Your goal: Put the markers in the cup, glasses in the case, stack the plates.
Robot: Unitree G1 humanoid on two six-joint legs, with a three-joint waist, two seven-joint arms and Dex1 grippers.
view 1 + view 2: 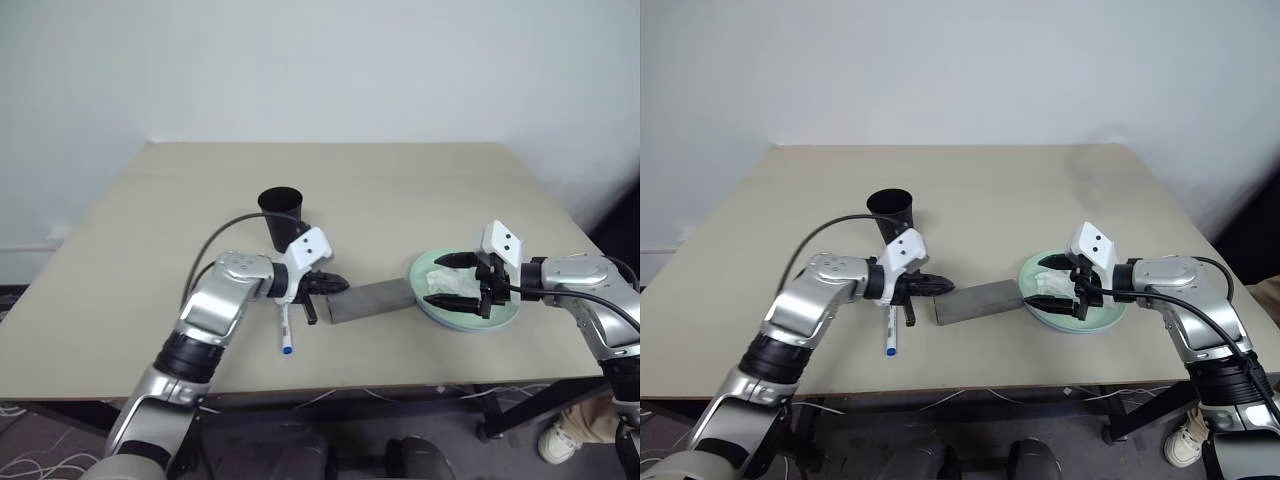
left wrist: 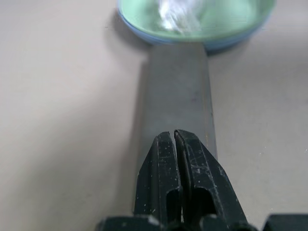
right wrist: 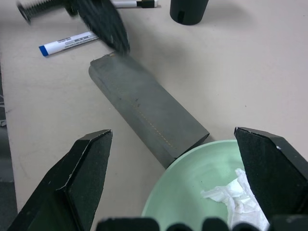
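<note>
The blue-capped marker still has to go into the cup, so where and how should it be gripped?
Probably at mid-barrel, from straight above. The blue-capped marker lies flat on the table beside the closed case, so only its round sides offer opposing faces. The shut left end effector hovers nearest; it would have to open first.

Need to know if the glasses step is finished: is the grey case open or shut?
Shut. The case lies flat as one closed grey block, lid down, its end touching the plates. No glasses visible.

Left gripper (image 3: 103, 21) motion-blurred, black-capped marker (image 3: 137, 4) cut by the edge, blue plate (image 2: 144, 34) mostly hidden under the green plate (image 2: 226, 19)
</note>
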